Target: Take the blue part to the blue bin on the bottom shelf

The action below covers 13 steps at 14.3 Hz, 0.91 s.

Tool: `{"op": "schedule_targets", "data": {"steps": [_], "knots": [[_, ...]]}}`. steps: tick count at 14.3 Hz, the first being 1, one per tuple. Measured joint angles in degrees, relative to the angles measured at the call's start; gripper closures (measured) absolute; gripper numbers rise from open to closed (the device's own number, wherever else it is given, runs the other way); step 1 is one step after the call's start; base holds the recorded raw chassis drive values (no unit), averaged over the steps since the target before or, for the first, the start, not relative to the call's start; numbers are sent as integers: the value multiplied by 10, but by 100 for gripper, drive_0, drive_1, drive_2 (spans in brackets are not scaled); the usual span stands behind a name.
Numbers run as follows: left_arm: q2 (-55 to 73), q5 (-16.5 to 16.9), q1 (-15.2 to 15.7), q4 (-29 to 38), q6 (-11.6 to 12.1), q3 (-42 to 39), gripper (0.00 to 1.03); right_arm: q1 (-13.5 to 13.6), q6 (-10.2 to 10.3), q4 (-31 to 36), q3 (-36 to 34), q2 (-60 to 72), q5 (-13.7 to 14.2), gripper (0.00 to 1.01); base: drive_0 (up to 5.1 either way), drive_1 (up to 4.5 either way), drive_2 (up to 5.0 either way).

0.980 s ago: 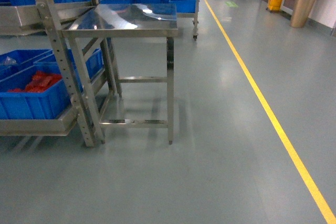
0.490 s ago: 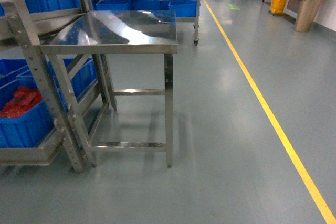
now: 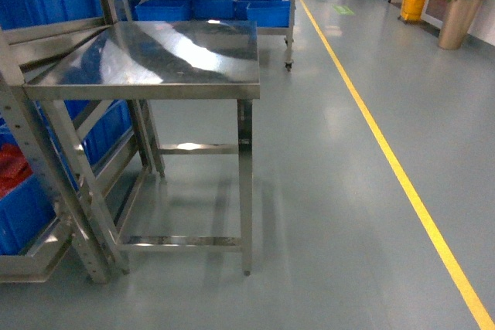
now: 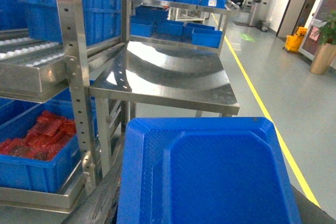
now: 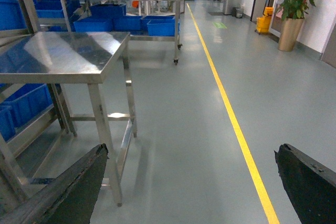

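The table (image 3: 170,56) stands just right of the rack (image 3: 31,137); a bin (image 4: 39,153) sits on the rack's bottom shelf (image 4: 37,198); a floor line (image 3: 387,152) runs well right of the table.

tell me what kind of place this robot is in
Most likely a factory or warehouse floor: steel racks loaded with blue bins, a stainless-steel table beside them, and a yellow lane line painted along the grey floor.
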Motion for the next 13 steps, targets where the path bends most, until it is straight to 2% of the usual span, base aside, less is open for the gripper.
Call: {"op": "schedule_targets", "data": {"steps": [9, 11, 13], "knots": [[0, 0, 0, -2, 0, 0, 60, 0, 0, 0, 0, 0, 0, 3, 4, 435, -426], [5, 2, 0, -1, 0, 0, 60, 0, 0, 4, 0, 0, 0, 3, 0, 0, 0], [2, 4, 1, 0, 0, 0, 60, 0, 0, 0, 0, 0, 0, 3, -503, 238, 238]]}}
